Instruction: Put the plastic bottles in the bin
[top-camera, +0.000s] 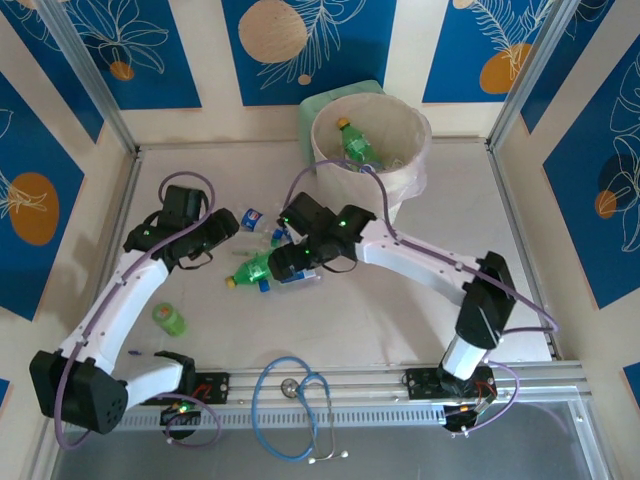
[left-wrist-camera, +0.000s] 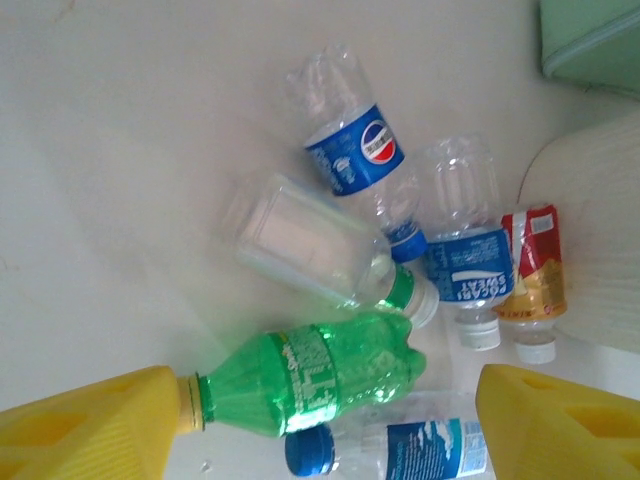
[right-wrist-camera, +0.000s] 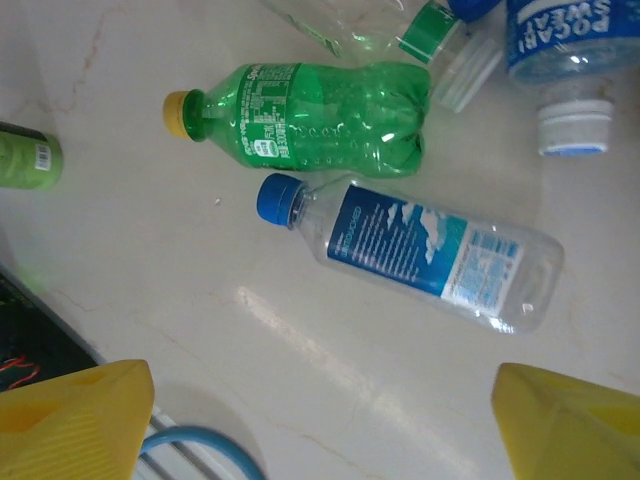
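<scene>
- The right gripper (right-wrist-camera: 320, 425) has its jaws spread wide, with nothing between them. It hangs over the table near a clear bottle (right-wrist-camera: 430, 250) with a blue cap, which lies flat.
- The left gripper (left-wrist-camera: 330, 430) is spread wide too and holds nothing. A green bottle (left-wrist-camera: 310, 375) with a yellow cap lies on its side below it.
- Just past these lie more bottles in a close bunch: a squashed bottle (left-wrist-camera: 310, 245), a Pepsi bottle (left-wrist-camera: 355, 150), a blue-label bottle (left-wrist-camera: 465, 250) and a red-label bottle (left-wrist-camera: 530, 270).
- A small green can (top-camera: 170, 318) lies alone by the left arm, well apart from the rest.
- The bin (top-camera: 425, 130) stands at the far side of the table. Some bottles are already in it.
- The bottles look empty, so they should be very light.
- Their thin sides will squash, and they are smooth and round, so they may roll or slip.
- The best place to hold one is across the fat middle, on the label, not the cap.
</scene>
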